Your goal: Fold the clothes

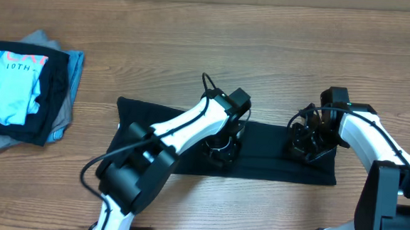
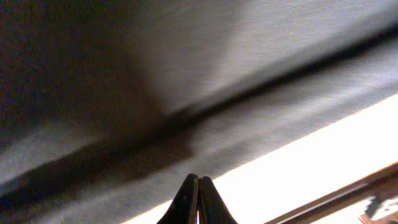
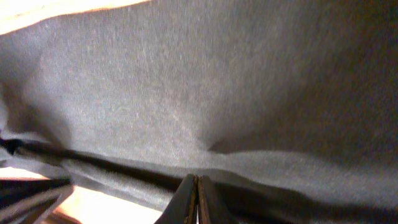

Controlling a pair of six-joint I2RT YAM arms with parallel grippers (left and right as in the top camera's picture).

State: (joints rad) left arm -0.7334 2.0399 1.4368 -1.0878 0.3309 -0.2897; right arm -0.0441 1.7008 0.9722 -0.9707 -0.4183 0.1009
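A black garment lies on the table as a long flat strip with a fold line along it. My left gripper is down on its middle, my right gripper on its right part. In the left wrist view the fingertips are closed together over the black fabric, close to its edge, with bright table beyond. In the right wrist view the fingertips are closed together against the fabric near a fold. No cloth shows between either pair of fingers.
A stack of folded clothes sits at the far left: a light blue T-shirt with white lettering on top of black and grey garments. Wooden table surrounds the strip.
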